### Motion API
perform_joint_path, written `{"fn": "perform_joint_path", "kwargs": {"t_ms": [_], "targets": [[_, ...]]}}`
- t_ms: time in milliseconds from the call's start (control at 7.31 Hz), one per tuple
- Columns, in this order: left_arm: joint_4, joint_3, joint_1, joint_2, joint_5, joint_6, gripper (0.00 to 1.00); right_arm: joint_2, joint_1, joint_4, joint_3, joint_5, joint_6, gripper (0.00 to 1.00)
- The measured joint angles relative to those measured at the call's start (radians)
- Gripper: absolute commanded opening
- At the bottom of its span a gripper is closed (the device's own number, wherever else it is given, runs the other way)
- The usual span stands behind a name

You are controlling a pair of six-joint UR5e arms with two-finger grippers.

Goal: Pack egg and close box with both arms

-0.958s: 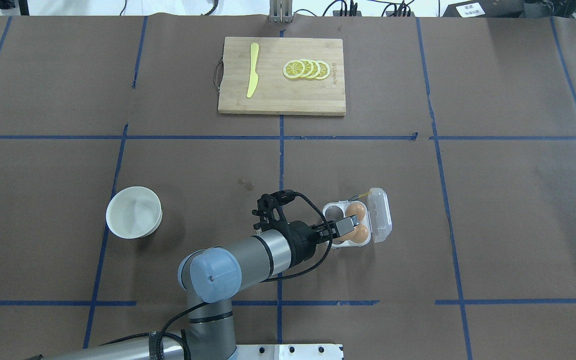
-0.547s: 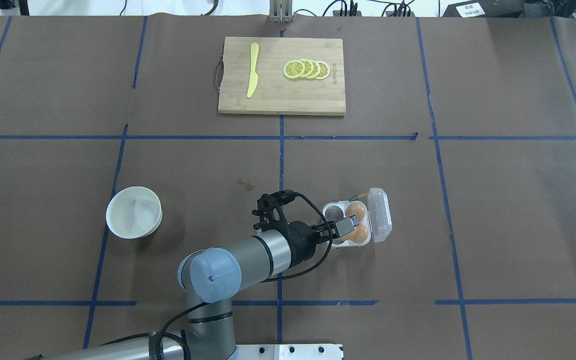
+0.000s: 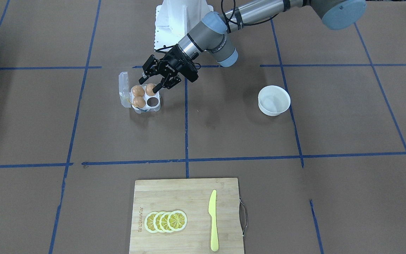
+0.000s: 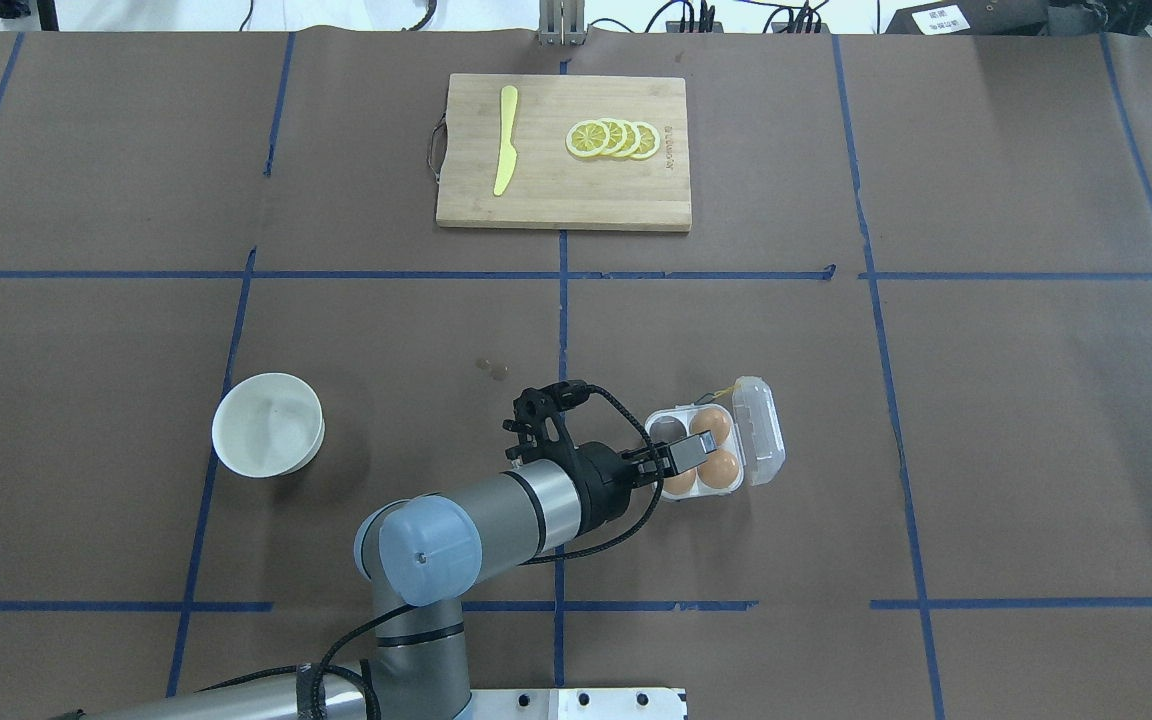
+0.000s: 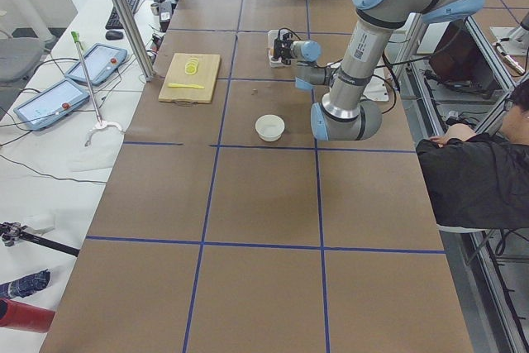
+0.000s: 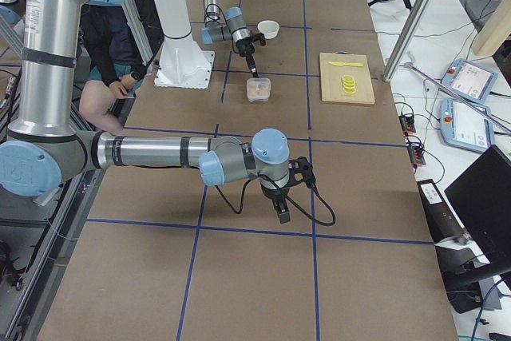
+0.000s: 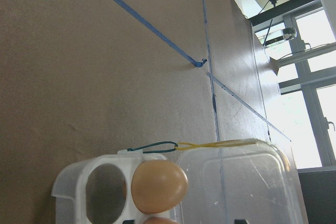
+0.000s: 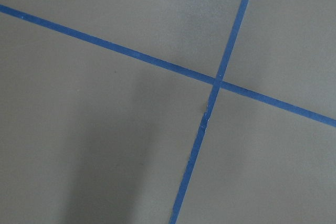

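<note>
Left claw [image 3: 152, 83] hangs spread wide just above the egg [image 3: 150, 89] seated in the box [image 3: 156, 107]. Overhead the claw half covers it; the front-facing view shows it clearly. Right claw [image 6: 282, 212]: open and empty.

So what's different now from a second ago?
A third egg now shows in the box, just under the left gripper, whose jaws look open; it seems just released. The gripper itself, the bowl and the cutting board stayed put.
</note>
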Motion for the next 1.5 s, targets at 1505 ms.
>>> {"fn": "perform_joint_path", "kwargs": {"t_ms": [1505], "targets": [[0.894, -0.525, -0.298, 0.158, -0.447, 0.338, 1.0, 0.0, 0.0, 0.0, 0.004, 0.002, 0.009, 1.0]]}}
